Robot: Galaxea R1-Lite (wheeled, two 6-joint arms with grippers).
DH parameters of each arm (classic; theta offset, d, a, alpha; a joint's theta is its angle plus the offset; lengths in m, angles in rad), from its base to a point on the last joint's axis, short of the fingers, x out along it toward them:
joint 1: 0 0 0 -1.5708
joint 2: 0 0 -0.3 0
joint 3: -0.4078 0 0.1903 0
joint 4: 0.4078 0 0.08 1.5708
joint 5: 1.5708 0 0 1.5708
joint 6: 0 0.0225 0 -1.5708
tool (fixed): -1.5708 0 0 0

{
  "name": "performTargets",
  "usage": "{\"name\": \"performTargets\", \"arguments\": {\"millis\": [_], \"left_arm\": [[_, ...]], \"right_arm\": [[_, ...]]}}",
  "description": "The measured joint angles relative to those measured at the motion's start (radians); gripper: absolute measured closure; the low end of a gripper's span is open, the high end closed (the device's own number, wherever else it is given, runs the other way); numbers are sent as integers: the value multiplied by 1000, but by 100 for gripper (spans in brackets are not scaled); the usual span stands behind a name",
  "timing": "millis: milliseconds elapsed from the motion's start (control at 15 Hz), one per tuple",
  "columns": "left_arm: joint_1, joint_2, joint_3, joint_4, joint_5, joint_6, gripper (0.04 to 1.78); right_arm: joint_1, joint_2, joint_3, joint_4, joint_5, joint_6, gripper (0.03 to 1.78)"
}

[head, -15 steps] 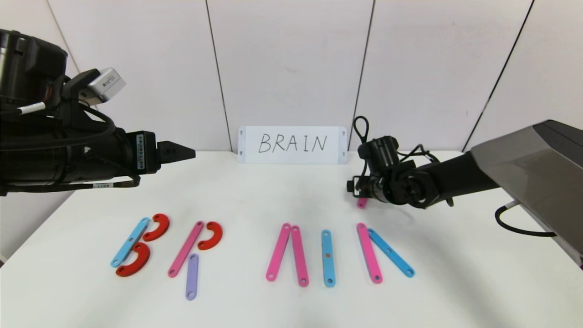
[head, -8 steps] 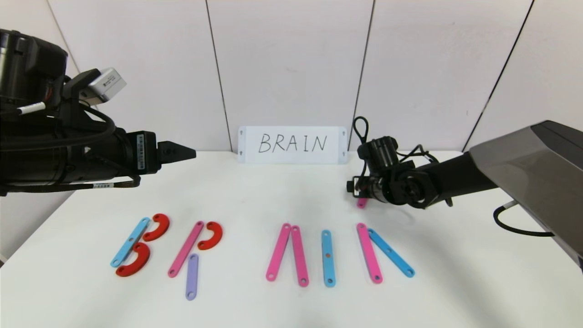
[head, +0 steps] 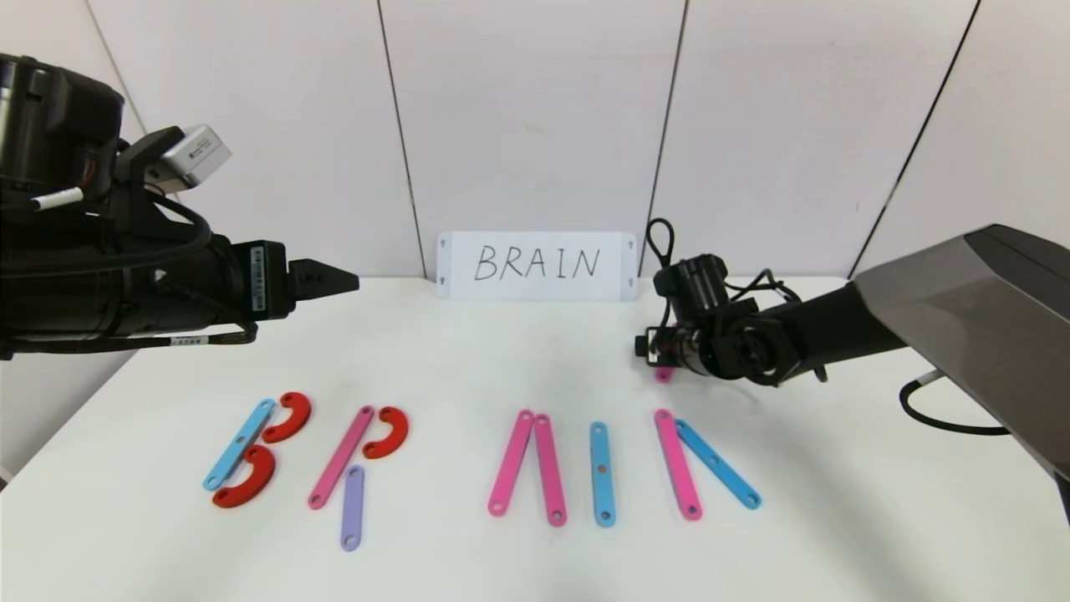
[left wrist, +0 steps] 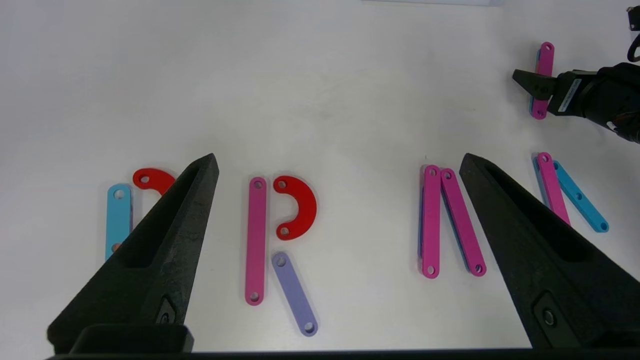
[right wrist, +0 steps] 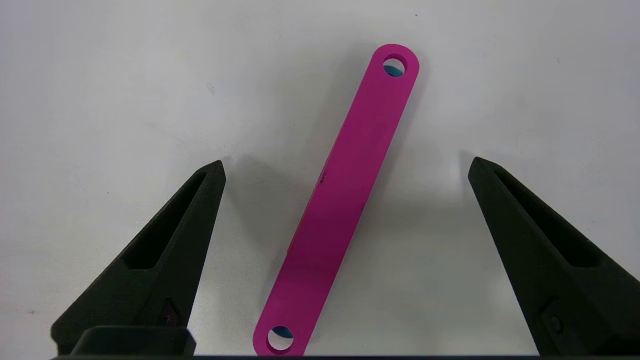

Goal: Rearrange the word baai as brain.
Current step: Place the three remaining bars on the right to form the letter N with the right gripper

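The word lies along the table's (head: 468, 368) near side: a B of a light-blue strip (head: 238, 443) and two red curves (head: 288, 416), an R of a pink strip (head: 340, 457), a red curve (head: 387, 431) and a purple strip (head: 352, 507), two pink strips (head: 511, 461) meeting at the top, a lone blue strip (head: 602, 473), then a pink (head: 677, 464) and a blue strip (head: 717, 464). My right gripper (right wrist: 347, 164) hangs open just above a separate pink strip (right wrist: 345, 200) farther back, one finger on each side. My left gripper (left wrist: 339, 157) is open, high at the left.
A white card with handwritten BRAIN (head: 535, 266) leans against the wall at the table's back edge. Blue shows through the holes of the loose pink strip (left wrist: 542, 80). The right arm (head: 836, 330) reaches in from the right over the back half of the table.
The right arm has edged slightly down. None of the pieces has moved, and the left arm has stayed still.
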Motion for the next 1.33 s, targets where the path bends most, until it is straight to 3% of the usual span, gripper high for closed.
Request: {"name": "performTargets", "arguments": {"millis": [333,467,667,1000,1133,1333], "left_arm": [[0,0,0,0,1,0,13],[0,0,-1,0,0,0,13],[0,0,-1,0,0,0,13],[0,0,-1,0,0,0,13],[0,0,-1,0,1,0,13],[0,0,0,0,1,0,13]], "right_arm": [[0,10,-1,-2,0,0,12],[0,10,-1,-2,-4,0,21],[0,11,0,-2,-12,0,55],[-1,10,10,-1,-8,-13,139],[-1,8,21,-2,-10,-18,151],[-1,7,23,6,-11,-21,151]]}}
